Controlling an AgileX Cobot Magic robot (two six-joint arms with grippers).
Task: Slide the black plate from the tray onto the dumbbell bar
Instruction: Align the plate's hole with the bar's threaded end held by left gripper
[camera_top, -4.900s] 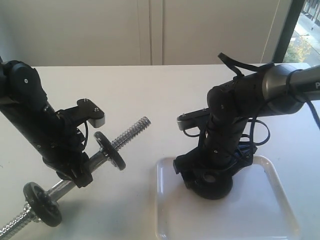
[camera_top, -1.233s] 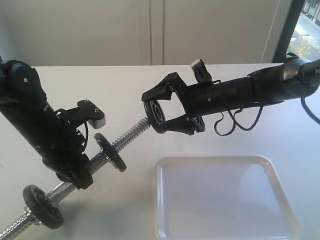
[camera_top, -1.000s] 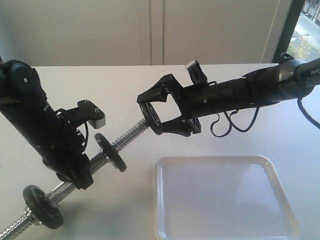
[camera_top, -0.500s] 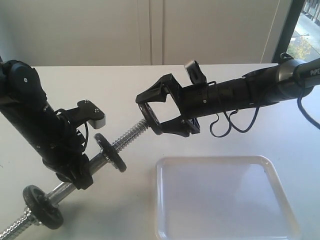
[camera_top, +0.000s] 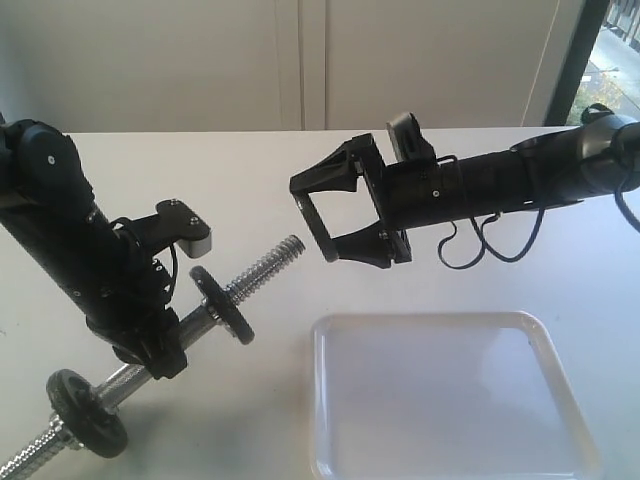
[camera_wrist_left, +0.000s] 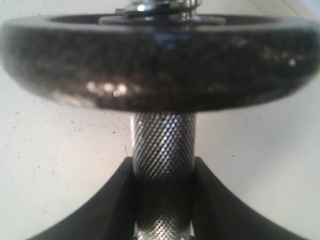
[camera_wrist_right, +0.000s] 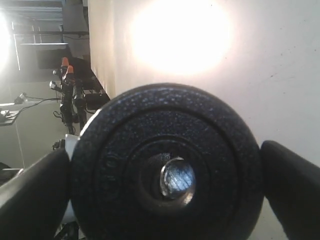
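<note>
My left gripper (camera_top: 150, 345) is shut on the knurled middle of the dumbbell bar (camera_top: 255, 270), which slopes up to the right with its threaded tip free. One black disc (camera_top: 220, 303) sits on the bar just beyond the gripper and fills the left wrist view (camera_wrist_left: 160, 60) above the bar (camera_wrist_left: 162, 150). My right gripper (camera_top: 313, 218) is shut on the black plate (camera_top: 310, 212), held edge-on a short gap right of the bar's tip. In the right wrist view the bar's chrome end shows through the centre hole of the plate (camera_wrist_right: 115, 150). The tray (camera_top: 450, 400) is bare.
Another black disc (camera_top: 88, 400) sits on the bar's low end near the table's front left edge. Loose cables (camera_top: 470, 250) hang under the right arm above the table. A white wall runs along the back, with a window at the far right.
The right gripper with the plate has drawn back to the right and slightly up, off the bar's threaded tip. The left arm and bar have not moved.
</note>
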